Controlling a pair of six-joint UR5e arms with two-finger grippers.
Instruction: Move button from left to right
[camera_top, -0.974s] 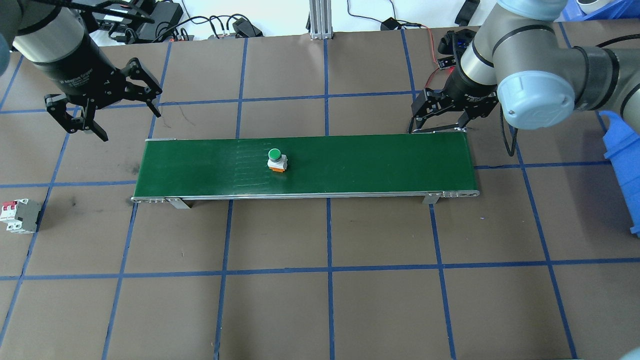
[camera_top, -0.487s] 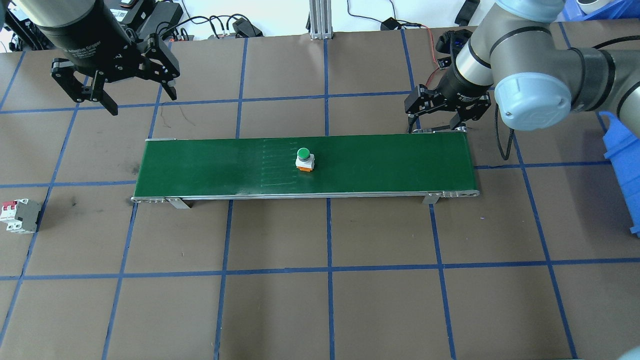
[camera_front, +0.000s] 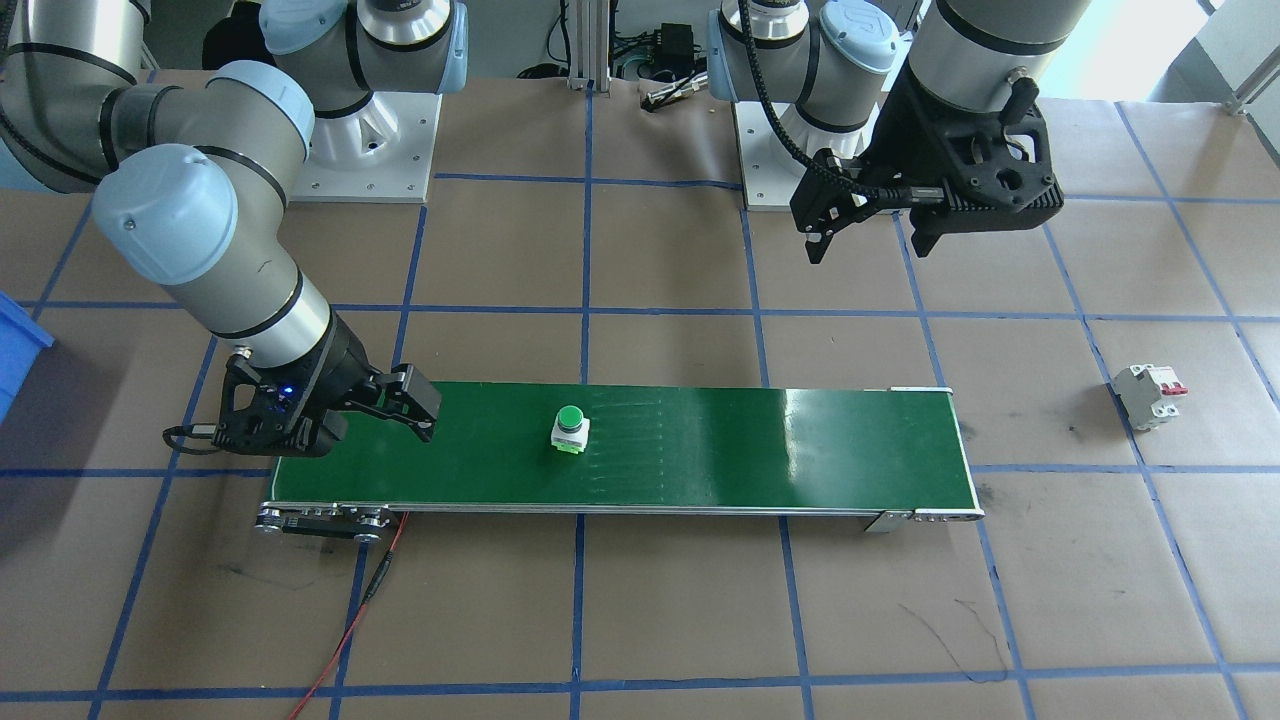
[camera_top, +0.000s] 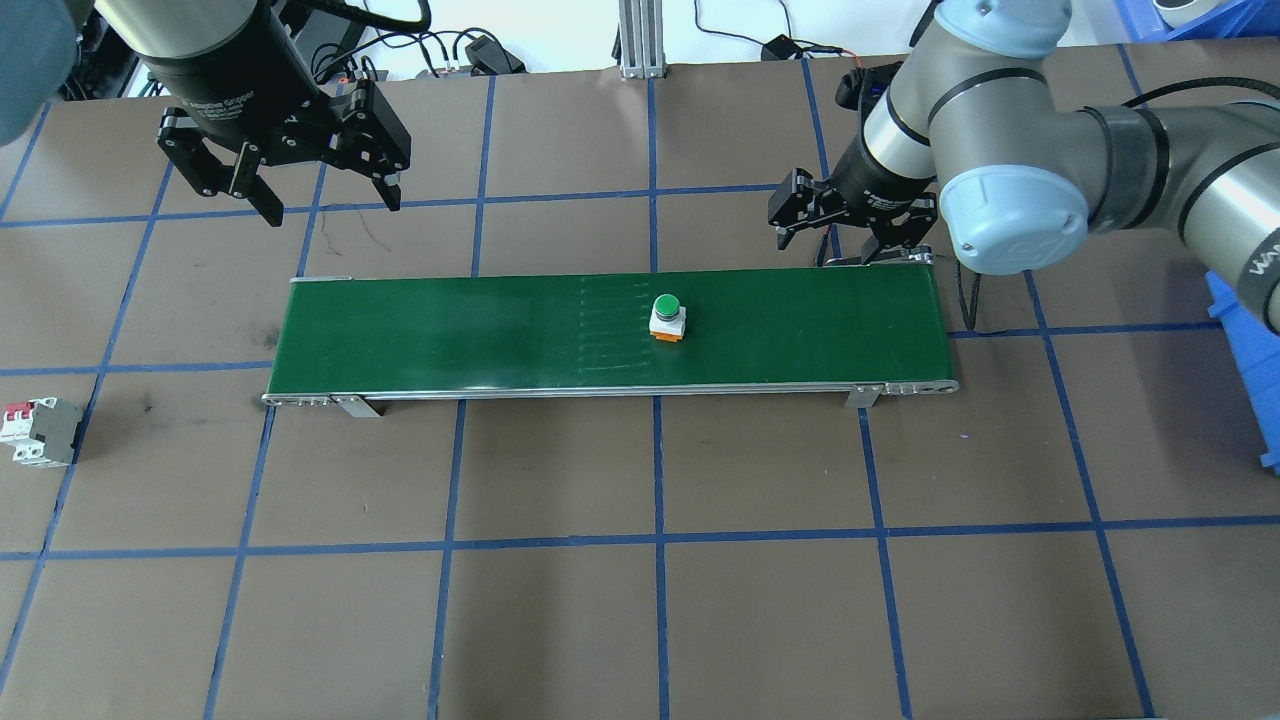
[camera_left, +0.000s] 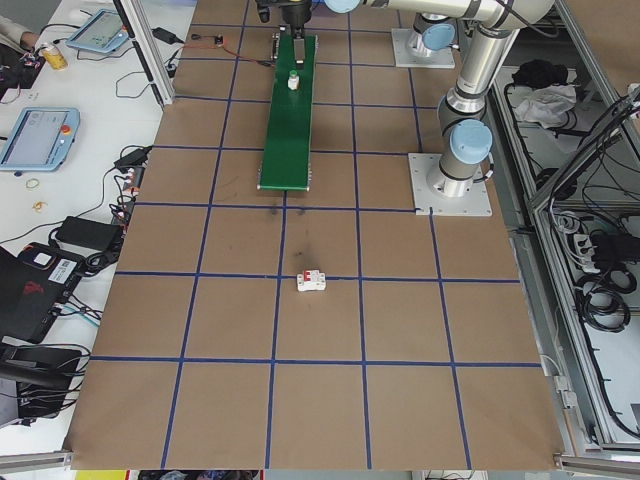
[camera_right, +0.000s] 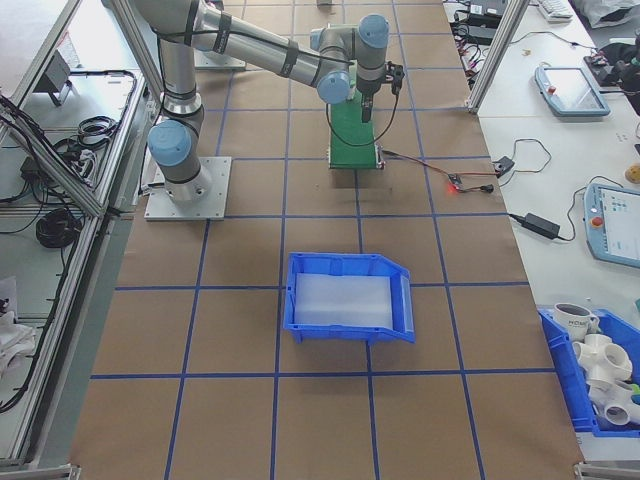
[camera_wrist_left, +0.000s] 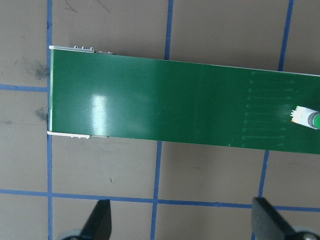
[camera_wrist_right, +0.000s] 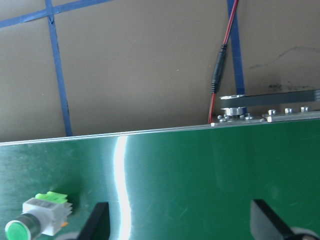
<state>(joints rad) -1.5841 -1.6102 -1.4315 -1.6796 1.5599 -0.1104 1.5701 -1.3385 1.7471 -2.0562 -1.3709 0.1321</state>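
Note:
The button (camera_top: 667, 318), with a green cap, white body and light-green base, stands upright on the green conveyor belt (camera_top: 450, 335), a little right of the belt's middle. It also shows in the front view as the button (camera_front: 570, 428) and low at the left in the right wrist view as the button (camera_wrist_right: 40, 217). My left gripper (camera_top: 330, 205) hangs open and empty behind the belt's left end. My right gripper (camera_top: 835, 245) is open and empty, low over the belt's far edge near its right end, to the right of the button.
A white circuit breaker with red levers (camera_top: 38, 430) lies on the table far left of the belt. A blue bin (camera_right: 350, 300) stands beyond the belt's right end. A red wire (camera_front: 350, 620) trails off the belt's motor end.
The button has travelled rightward along the belt, from left of centre to right of centre. My left gripper rose and moved back and rightward. My right gripper shifted leftward along the belt's far edge.

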